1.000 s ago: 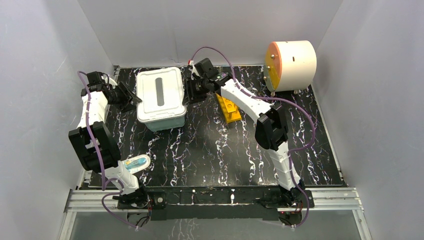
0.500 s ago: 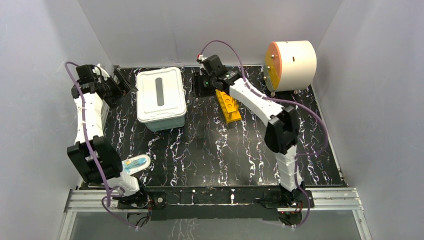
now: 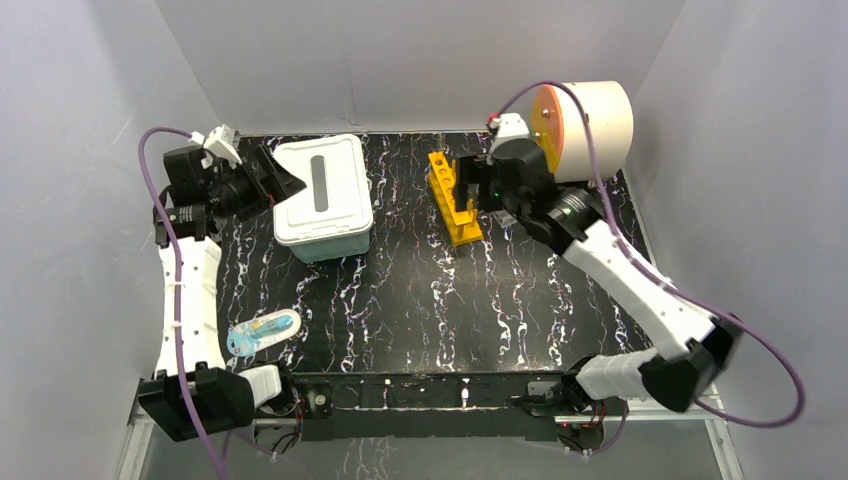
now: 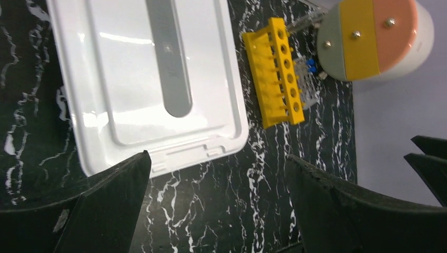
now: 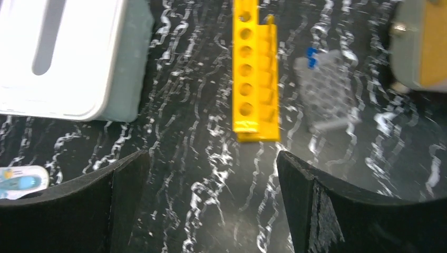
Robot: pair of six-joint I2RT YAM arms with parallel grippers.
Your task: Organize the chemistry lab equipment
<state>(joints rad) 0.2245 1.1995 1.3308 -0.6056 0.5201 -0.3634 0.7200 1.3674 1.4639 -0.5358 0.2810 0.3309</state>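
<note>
Both pincers now stand spread and empty: the left pincer (image 3: 283,178) has risen over the white box's left edge, the right pincer (image 3: 465,185) has swung right, off the white box (image 3: 325,243), whose lid (image 3: 320,185) lies shut. Likely packing is nearly done; the yellow rack (image 3: 455,205) and clear rack (image 5: 324,87) lie upper centre on the bench (image 3: 420,300). Box contents are hidden.
</note>
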